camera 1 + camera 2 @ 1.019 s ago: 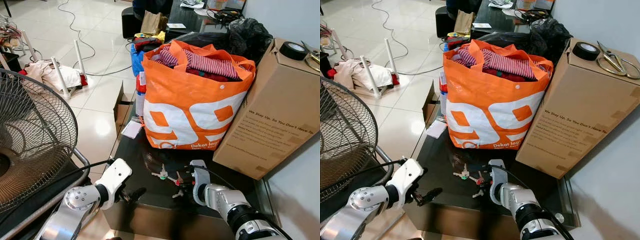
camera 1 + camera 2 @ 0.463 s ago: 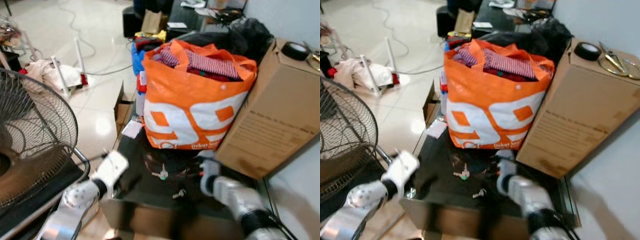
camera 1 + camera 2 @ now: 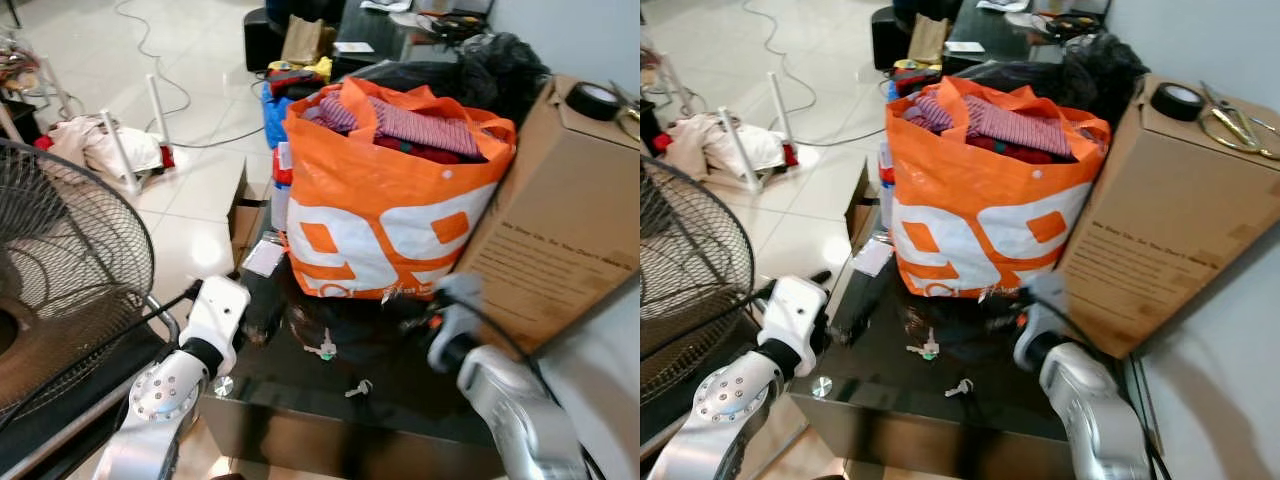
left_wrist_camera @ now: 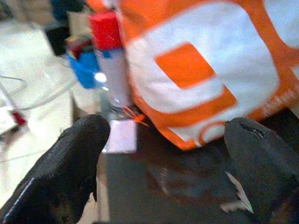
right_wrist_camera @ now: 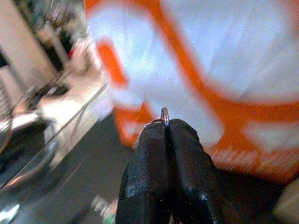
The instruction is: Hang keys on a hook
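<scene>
Here the right gripper [image 5: 167, 128] pinched a key ring [image 5: 164, 113] before the orange bag [image 3: 985, 215]. The left gripper [image 4: 163, 168] hung spread near the table's [image 3: 900, 385] left edge, where loose keys [image 3: 925, 348] lay.

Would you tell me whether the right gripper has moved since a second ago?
Yes. The right gripper, shut on a key ring, has moved mainly up, in front of the orange bag.
</scene>
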Available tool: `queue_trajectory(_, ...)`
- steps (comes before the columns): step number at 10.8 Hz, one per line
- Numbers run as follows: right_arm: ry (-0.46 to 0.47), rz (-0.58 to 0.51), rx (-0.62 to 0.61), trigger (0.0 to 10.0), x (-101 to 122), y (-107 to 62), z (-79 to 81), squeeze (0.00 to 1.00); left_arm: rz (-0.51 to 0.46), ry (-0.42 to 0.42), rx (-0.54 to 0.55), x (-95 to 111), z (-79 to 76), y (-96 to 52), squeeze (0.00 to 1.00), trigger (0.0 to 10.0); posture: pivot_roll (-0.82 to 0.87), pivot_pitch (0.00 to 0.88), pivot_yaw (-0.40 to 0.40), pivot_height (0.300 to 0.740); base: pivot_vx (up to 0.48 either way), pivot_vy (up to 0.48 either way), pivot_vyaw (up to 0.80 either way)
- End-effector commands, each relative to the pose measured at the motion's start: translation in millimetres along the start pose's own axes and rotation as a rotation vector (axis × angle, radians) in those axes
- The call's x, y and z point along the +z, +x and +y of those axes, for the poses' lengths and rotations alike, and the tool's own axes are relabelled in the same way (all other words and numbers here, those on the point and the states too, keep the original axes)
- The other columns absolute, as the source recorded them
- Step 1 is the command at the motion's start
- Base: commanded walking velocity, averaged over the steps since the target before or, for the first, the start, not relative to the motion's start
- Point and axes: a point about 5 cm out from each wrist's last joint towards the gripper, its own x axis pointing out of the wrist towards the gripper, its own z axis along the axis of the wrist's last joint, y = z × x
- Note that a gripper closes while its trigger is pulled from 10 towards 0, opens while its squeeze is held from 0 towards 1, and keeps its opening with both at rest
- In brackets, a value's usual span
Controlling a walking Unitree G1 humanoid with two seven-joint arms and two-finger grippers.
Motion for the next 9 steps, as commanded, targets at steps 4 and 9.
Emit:
queue_trajectory(4,-0.049,-0.133,-0.180,10.0,22,-11.5,-0.7,0.00,-0.004,0.044,0.071,1,3.7,-5.2,0.09,10.0,0.07,0.000,-0.087,0.740,0.000,0.000,0.00)
queue_trajectory(9,-0.066,-0.087,-0.200,10.0,15,-12.2,1.0,0.00,-0.003,0.037,0.097,1,4.1,-6.6,0.10,10.0,0.07,0.000,-0.088,0.740,0.000,0.000,0.00)
